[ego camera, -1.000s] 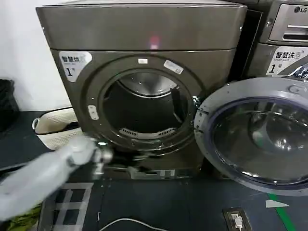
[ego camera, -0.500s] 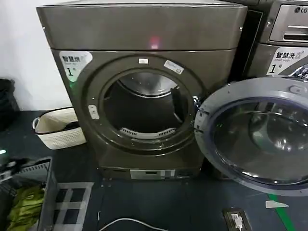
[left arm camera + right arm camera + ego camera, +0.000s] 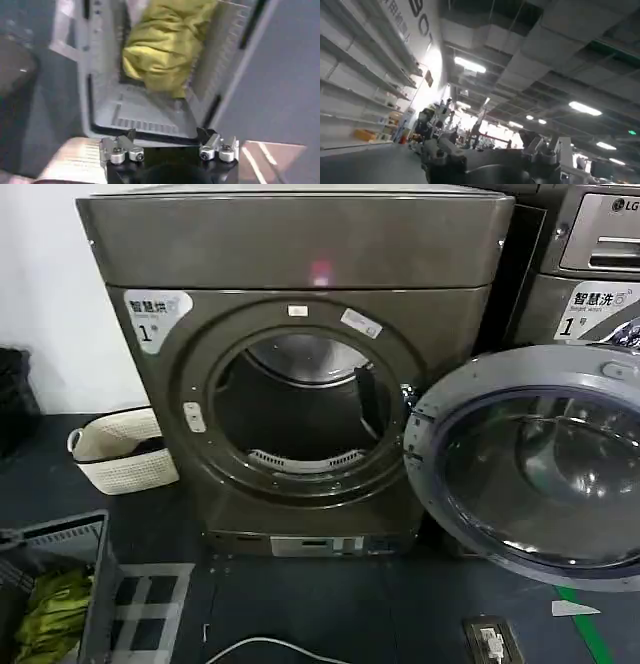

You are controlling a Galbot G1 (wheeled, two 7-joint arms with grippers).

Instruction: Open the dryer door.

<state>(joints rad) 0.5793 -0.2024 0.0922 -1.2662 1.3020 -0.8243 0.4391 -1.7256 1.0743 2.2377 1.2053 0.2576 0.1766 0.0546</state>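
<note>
Left gripper (image 3: 169, 145) hangs with its fingers apart over a grey slatted plastic crate (image 3: 150, 117) holding crumpled yellow-green cloth (image 3: 165, 45); the right gripper (image 3: 487, 150), also spread, points up at a ceiling with strip lights. Right of the crate's place on the dark floor, nothing touches the dryer (image 3: 290, 264), a boxy bronze-grey metal machine with a pink light. Its round drum mouth gapes, and the dryer door (image 3: 530, 464), grey plastic ringing dark domed glass, stands swung wide to the dryer's right. A woven white basket (image 3: 120, 449) sits beside the dryer's left.
</note>
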